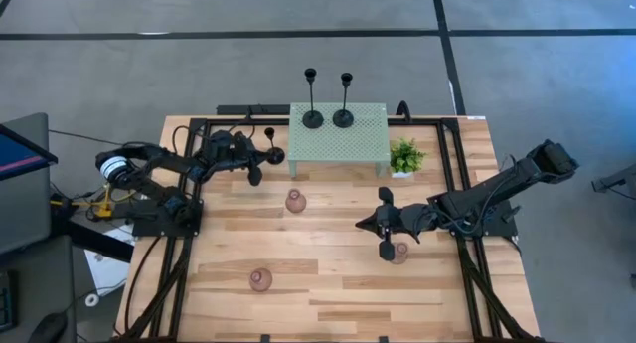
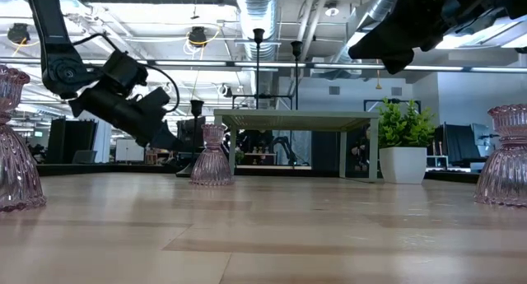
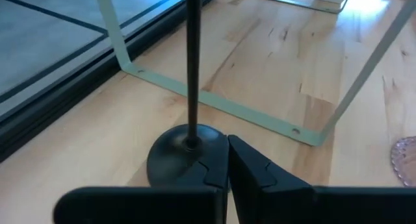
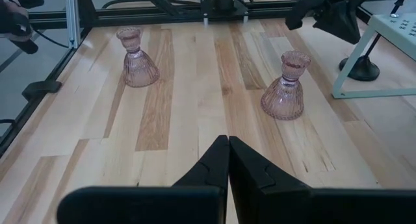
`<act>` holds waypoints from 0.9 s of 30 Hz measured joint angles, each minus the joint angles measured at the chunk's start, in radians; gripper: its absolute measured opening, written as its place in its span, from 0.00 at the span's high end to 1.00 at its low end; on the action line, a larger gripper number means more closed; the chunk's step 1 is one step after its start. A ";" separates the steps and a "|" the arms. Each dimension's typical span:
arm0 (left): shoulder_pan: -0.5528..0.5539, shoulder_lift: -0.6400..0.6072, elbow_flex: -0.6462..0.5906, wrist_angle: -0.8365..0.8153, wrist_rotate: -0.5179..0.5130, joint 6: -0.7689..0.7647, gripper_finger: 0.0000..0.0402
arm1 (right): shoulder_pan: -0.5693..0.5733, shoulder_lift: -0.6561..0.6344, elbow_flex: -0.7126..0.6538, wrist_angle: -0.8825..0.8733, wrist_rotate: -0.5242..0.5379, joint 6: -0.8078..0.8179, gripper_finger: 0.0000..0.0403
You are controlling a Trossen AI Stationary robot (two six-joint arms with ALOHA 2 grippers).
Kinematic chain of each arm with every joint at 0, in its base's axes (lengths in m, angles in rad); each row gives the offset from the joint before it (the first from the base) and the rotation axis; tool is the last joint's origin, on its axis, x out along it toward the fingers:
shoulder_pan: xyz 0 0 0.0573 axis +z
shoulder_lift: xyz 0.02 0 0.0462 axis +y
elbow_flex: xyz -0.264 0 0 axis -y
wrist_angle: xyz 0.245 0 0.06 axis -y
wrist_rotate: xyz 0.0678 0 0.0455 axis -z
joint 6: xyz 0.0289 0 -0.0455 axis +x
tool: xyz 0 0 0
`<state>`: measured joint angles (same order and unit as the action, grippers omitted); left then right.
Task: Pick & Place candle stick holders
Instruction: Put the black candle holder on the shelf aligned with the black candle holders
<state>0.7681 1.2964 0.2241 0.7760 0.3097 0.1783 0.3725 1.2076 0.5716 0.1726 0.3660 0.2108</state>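
The left gripper (image 3: 227, 160) has its two dark fingers pressed together with nothing between them, the tips just beside the round base of a slim black candle stick holder (image 3: 192, 74) that stands upright on the pale wooden table (image 1: 328, 283), next to the near left leg of the pale green mesh stand (image 1: 338, 134). Whether the fingertips actually touch that base is hard to tell from the wrist view. In the high view this gripper (image 1: 260, 162) sits at the left edge of the stand.

On top of the stand, two more slim black holders stand upright side by side, the left-hand stem (image 1: 312, 99) and the right-hand stem (image 1: 344, 98).

The right gripper (image 4: 227, 152) is likewise closed on nothing and hangs above the table right of centre (image 1: 386, 224).

Three squat pinkish translucent bulb-shaped holders rest on the table, well apart: one in front of the stand (image 1: 295, 201), one near the front left (image 1: 260, 279), and one just beside the right gripper (image 1: 399, 252).

A small green potted plant (image 1: 404, 157) stands at the stand's right end.
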 joint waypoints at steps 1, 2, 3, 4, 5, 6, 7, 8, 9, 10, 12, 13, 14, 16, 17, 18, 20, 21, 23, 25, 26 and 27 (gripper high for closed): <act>0.000 0.000 0.000 0.001 -0.006 0.000 0.97 | 0.000 0.000 0.000 0.000 0.000 0.000 1.00; 0.000 0.000 0.000 0.003 -0.008 -0.001 0.95 | 0.000 0.000 0.000 0.000 0.000 0.000 1.00; 0.000 0.000 0.000 0.004 -0.010 -0.001 0.94 | 0.000 0.000 0.000 0.000 0.000 0.000 1.00; 0.000 0.000 0.000 0.004 -0.011 -0.002 0.92 | 0.000 0.000 0.000 0.000 0.000 0.000 1.00; 0.000 0.000 0.000 0.004 -0.011 -0.003 0.90 | 0.000 0.000 0.000 0.000 0.000 0.000 1.00; 0.000 0.000 0.000 0.007 -0.011 -0.003 0.88 | 0.000 0.000 0.000 0.000 0.000 0.000 1.00; 0.000 0.000 0.000 0.009 -0.011 -0.003 0.86 | 0.000 0.000 0.000 0.000 0.000 0.000 1.00; 0.000 0.000 0.000 0.010 -0.011 -0.003 0.83 | 0.000 0.000 0.000 0.000 0.000 0.000 1.00; 0.000 0.000 0.000 0.010 -0.011 -0.003 0.80 | 0.000 0.000 0.000 0.000 0.000 0.000 1.00; 0.000 0.000 0.000 0.010 -0.011 -0.003 0.77 | 0.000 0.000 0.000 0.000 0.000 0.000 1.00; 0.000 0.000 0.000 0.014 -0.011 -0.003 0.72 | 0.000 0.000 0.000 0.000 0.000 0.000 1.00; 0.000 0.000 0.000 0.018 -0.011 -0.006 0.69 | 0.000 0.000 0.000 0.000 0.000 0.000 1.00; 0.000 0.000 0.000 0.021 -0.011 -0.013 0.66 | 0.000 0.000 0.000 0.000 0.000 0.000 1.00; 0.000 0.000 0.000 0.030 -0.011 -0.035 0.60 | 0.000 0.000 0.000 0.000 0.000 0.000 1.00; 0.000 0.000 0.000 0.037 -0.011 -0.047 0.57 | 0.000 0.000 0.000 0.000 0.000 0.000 1.00; 0.000 0.000 0.000 0.045 -0.011 -0.053 0.54 | 0.000 0.000 0.000 0.000 0.000 0.000 1.00; 0.000 0.000 0.000 0.056 -0.017 -0.056 0.48 | 0.000 0.000 0.000 0.000 0.000 0.000 1.00; 0.000 0.000 0.000 0.063 -0.023 -0.056 0.46 | 0.000 0.000 0.000 0.000 0.000 0.000 1.00; 0.000 0.000 0.000 0.068 -0.031 -0.056 0.42 | 0.000 0.000 0.000 0.000 0.000 0.000 1.00; -0.002 0.000 0.000 0.076 -0.033 -0.056 0.39 | 0.000 0.000 0.000 0.000 0.000 0.000 1.00; -0.006 0.000 0.001 0.080 -0.033 -0.056 0.38 | 0.000 0.000 0.000 0.000 0.000 0.000 1.00; -0.011 0.000 0.001 0.082 -0.034 -0.056 0.36 | 0.000 0.000 0.000 0.000 0.000 0.000 1.00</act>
<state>0.7572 1.2961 0.2256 0.8577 0.2757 0.1219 0.3721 1.2076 0.5720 0.1730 0.3664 0.2108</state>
